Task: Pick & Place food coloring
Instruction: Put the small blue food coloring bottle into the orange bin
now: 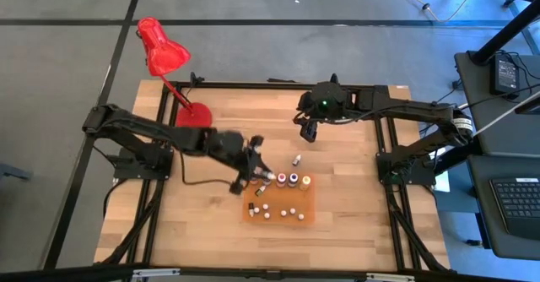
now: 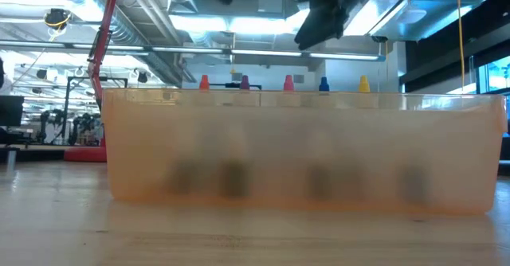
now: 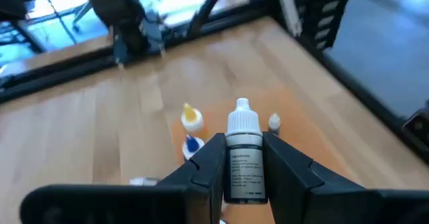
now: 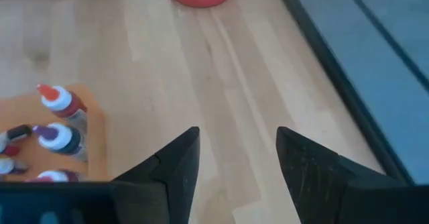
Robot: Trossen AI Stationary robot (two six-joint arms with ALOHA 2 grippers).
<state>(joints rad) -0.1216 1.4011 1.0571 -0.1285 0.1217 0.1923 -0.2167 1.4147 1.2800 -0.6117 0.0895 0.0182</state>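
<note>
Table (image 1: 202, 223) of pale wood carries the orange bin (image 1: 309, 204), where most food coloring bottles (image 1: 287, 180) stand in rows; one more bottle (image 1: 296, 159) lies on bare wood just beyond the bin. The left gripper (image 1: 254, 179) hovers at the bin's back-left corner, its fingers pinching a white-capped dropper (image 3: 242, 158) by the labelled body, cap upright. The right gripper (image 1: 309, 128) waits well back, fingers spread on nothing. Such bottles are probably light, stiff plastic, smooth and easily tipped; a grip on the body below the cap looks safest, with gentle pressure.
</note>
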